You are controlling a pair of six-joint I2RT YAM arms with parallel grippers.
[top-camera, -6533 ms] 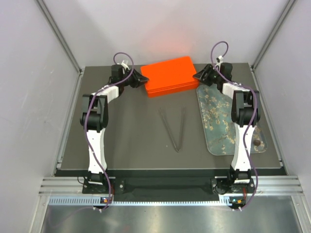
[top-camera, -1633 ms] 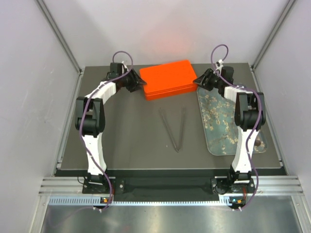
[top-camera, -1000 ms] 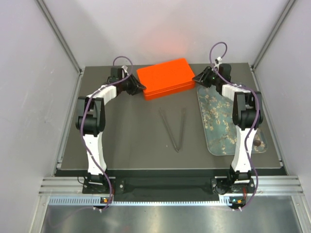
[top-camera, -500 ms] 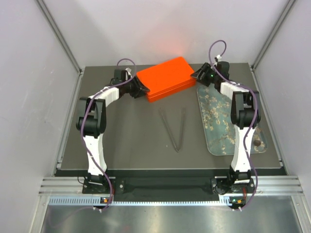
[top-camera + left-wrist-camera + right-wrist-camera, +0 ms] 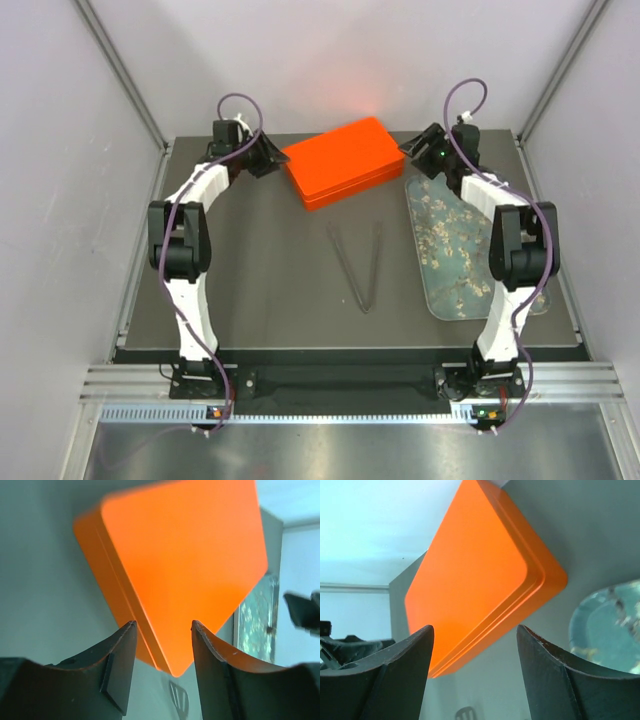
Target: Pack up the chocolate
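Note:
The closed orange box [image 5: 340, 160] lies skewed at the back of the table. My left gripper [image 5: 270, 160] stands open just off its left end, touching nothing. In the left wrist view the box [image 5: 185, 555] lies beyond the spread left gripper [image 5: 162, 625]. My right gripper [image 5: 413, 148] is open off the right end. In the right wrist view the box [image 5: 470, 580] sits ahead of the empty right gripper [image 5: 475, 627]. The chocolate is hidden; my right forearm covers the near right end of the grey-blue blossom tray [image 5: 450, 250].
Metal tongs [image 5: 362, 265] lie in a V on the dark mat in front of the box, also in the left wrist view as tongs [image 5: 177, 697]. The tray's rim [image 5: 605, 625] shows right of the box. Walls close in the back and both sides.
Both grippers have opened and drawn back from the ends of the box, which now rests turned slightly counterclockwise. My right forearm has swung out over the tray's near end.

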